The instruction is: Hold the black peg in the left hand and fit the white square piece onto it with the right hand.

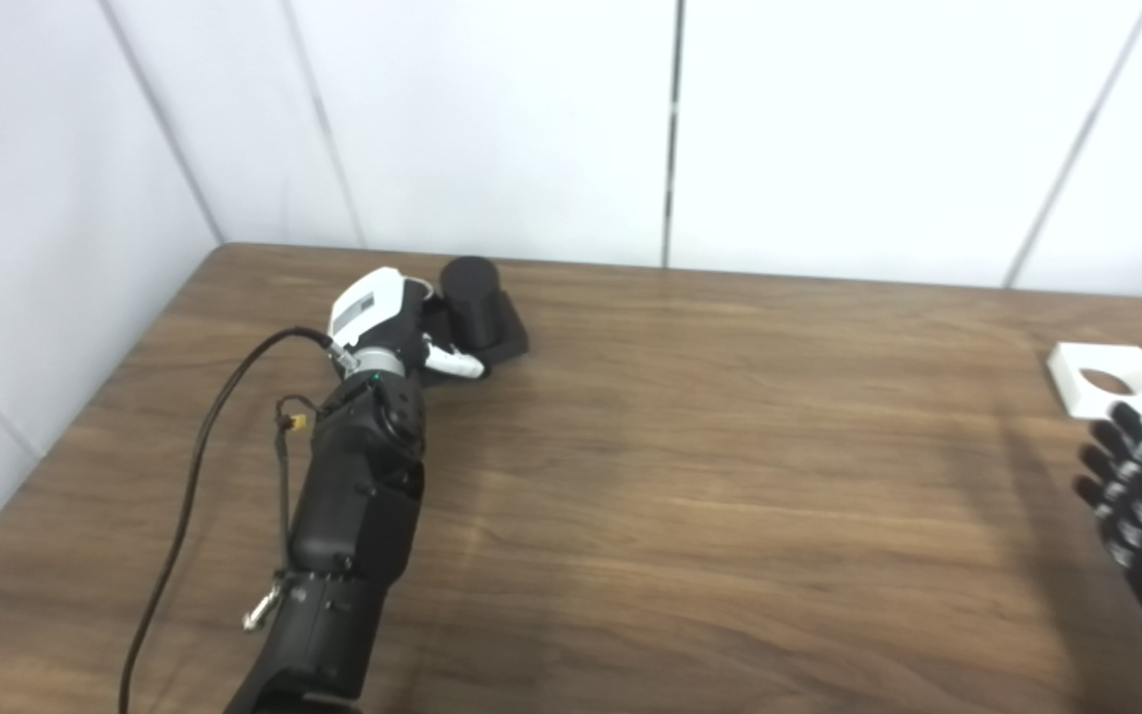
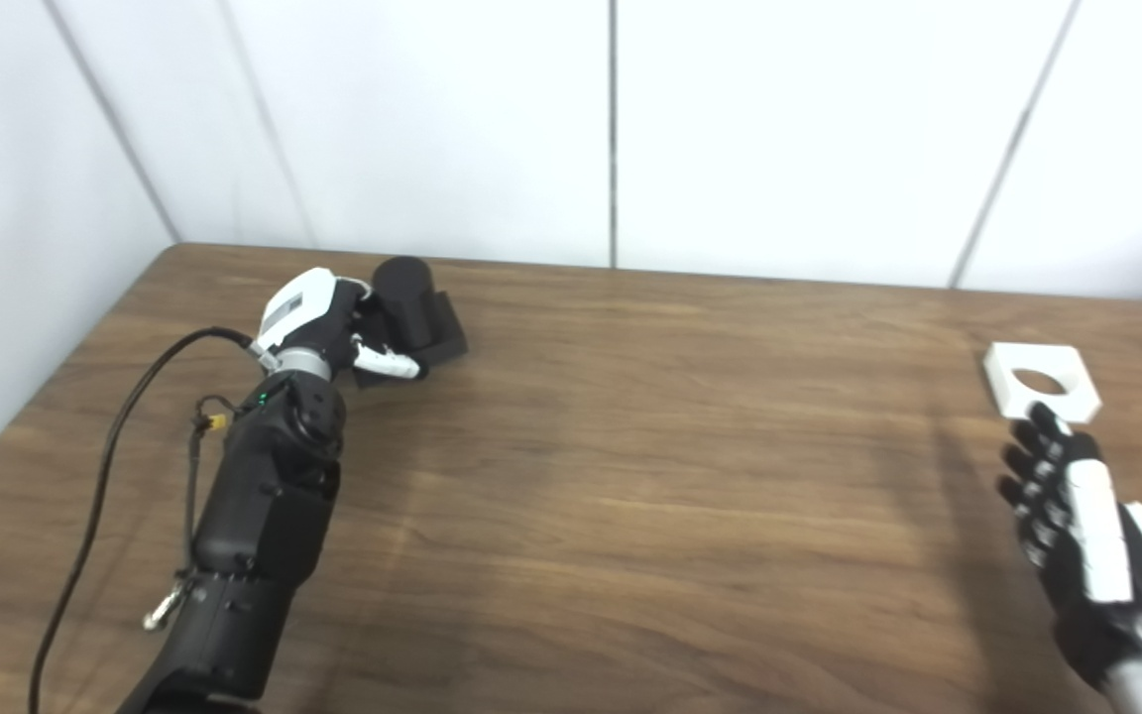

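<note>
The black peg, a thick cylinder on a square black base, stands on the table at the back left. My left hand is pressed up against its left side. The thumb reaches out straight across the front of the base, and the fingers are hidden behind the hand; the peg still rests on the table. The white square piece with a round hole lies flat at the far right. My right hand hovers just in front of it, open, fingers spread and pointing at the piece without touching it.
The brown wooden table runs up to white wall panels at the back and left. A black cable loops off the left forearm over the table's left part.
</note>
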